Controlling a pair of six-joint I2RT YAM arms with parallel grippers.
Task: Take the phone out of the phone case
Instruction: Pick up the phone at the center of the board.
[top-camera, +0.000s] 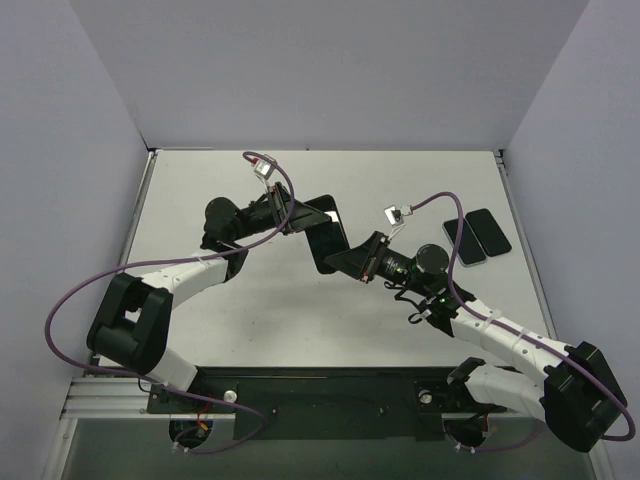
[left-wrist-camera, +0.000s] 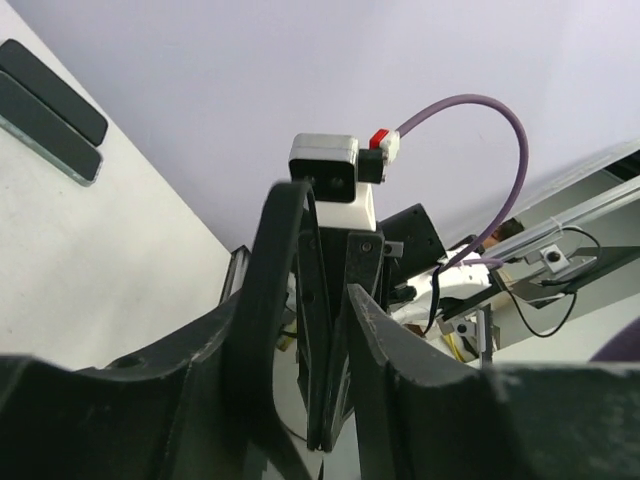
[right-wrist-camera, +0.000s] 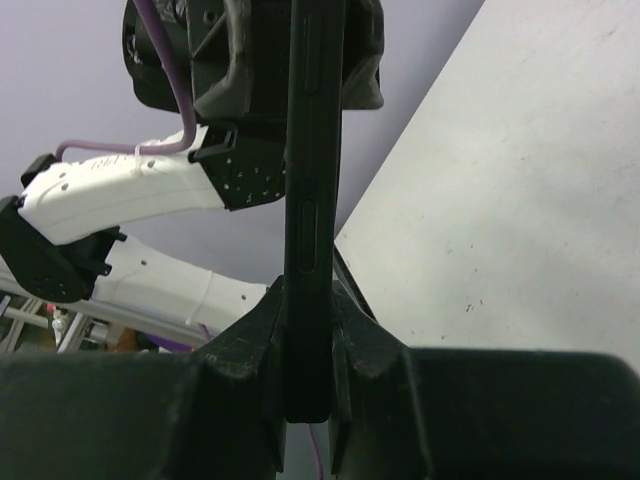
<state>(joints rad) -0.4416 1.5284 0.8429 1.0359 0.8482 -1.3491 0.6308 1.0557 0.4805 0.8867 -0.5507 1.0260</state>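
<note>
A black phone in its black case (top-camera: 325, 233) hangs above the white table (top-camera: 250, 320), held by my right gripper. My left gripper (top-camera: 298, 215) is closing on its upper end. In the left wrist view (left-wrist-camera: 305, 310) the case's rim (left-wrist-camera: 272, 260) bows away from the phone's thin edge (left-wrist-camera: 325, 340) between the fingers. My right gripper (top-camera: 346, 262) is shut on the lower end. In the right wrist view (right-wrist-camera: 308, 300) the dark edge with its side button slots (right-wrist-camera: 308, 150) stands upright between the pads.
Two other dark phones (top-camera: 463, 243) (top-camera: 489, 231) lie side by side on the table at the right, also in the left wrist view (left-wrist-camera: 45, 115). Grey walls enclose the table on three sides. Purple cables loop over both arms.
</note>
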